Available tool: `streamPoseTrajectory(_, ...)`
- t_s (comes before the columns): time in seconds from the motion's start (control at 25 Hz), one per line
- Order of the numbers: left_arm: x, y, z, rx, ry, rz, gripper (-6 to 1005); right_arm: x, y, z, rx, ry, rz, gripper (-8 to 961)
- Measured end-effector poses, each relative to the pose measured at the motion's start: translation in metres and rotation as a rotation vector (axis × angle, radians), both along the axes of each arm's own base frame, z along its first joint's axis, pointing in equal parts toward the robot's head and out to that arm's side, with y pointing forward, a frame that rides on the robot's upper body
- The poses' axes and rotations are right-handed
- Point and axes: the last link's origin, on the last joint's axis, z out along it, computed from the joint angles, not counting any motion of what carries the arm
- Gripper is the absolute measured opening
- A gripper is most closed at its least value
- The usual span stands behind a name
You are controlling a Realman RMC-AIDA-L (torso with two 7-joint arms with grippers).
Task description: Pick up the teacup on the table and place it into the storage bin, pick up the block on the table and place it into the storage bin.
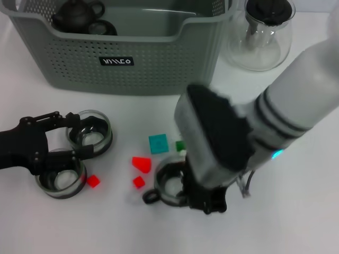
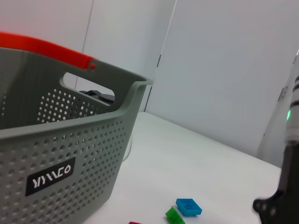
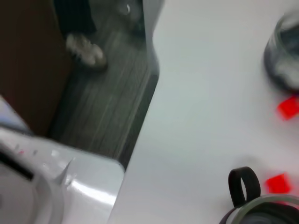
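Observation:
The grey-green storage bin (image 1: pixel 159 63) stands at the back with a dark teapot (image 1: pixel 77 13) inside; it also fills the left half of the left wrist view (image 2: pixel 70 140). A glass teacup with a black handle (image 1: pixel 165 186) sits at the front centre, and my right gripper (image 1: pixel 204 197) is low against its right side. The right wrist view shows that teacup's handle (image 3: pixel 243 184). My left gripper (image 1: pixel 79 138) is open at the left, its fingers on either side of the left part of a second teacup (image 1: pixel 91 129). A third teacup (image 1: pixel 61 180) sits just below it. Teal (image 1: pixel 158 143), green (image 1: pixel 180 145) and red (image 1: pixel 142 164) blocks lie between the cups.
A clear glass carafe with a black lid (image 1: pixel 262 32) stands right of the bin. Small red blocks lie at the front (image 1: pixel 139 182) and by the third cup (image 1: pixel 93 181). The table's edge (image 3: pixel 140 126) runs close beside the right arm.

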Motion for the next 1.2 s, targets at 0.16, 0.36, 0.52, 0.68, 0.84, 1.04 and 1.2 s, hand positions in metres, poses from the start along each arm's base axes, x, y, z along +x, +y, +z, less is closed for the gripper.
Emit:
streamPoseTrajectory(0.16,-0.001,-0.001,0.000,0.003,0.000,0.003,872,-0.022,0.007,0.042,-0.002,0.175,-0.056,55)
streamPoseTrajectory(0.36,-0.001,-0.001,0.000,0.007,0.003,0.002,872,-0.040,0.035,0.111,0.168,0.531,-0.144,55)
streamPoseTrajectory(0.52,-0.001,0.001,0.001,0.013,0.001,0.003,872,-0.054,0.061,0.141,0.333,0.758,-0.196,55)
streamPoseTrajectory(0.68,0.000,0.003,0.001,0.015,0.000,0.004,872,-0.077,0.091,0.137,0.470,0.832,-0.242,55)
streamPoseTrajectory(0.84,0.000,0.003,-0.002,0.017,-0.004,0.010,872,-0.101,0.128,0.109,0.564,0.750,-0.310,55)
streamPoseTrajectory(1.04,0.001,0.002,-0.007,0.011,-0.025,0.017,872,-0.110,0.176,0.064,0.689,0.616,-0.423,54)
streamPoseTrajectory(1.2,0.002,0.002,-0.012,0.009,-0.036,0.026,872,-0.103,0.201,0.037,0.773,0.502,-0.463,54)
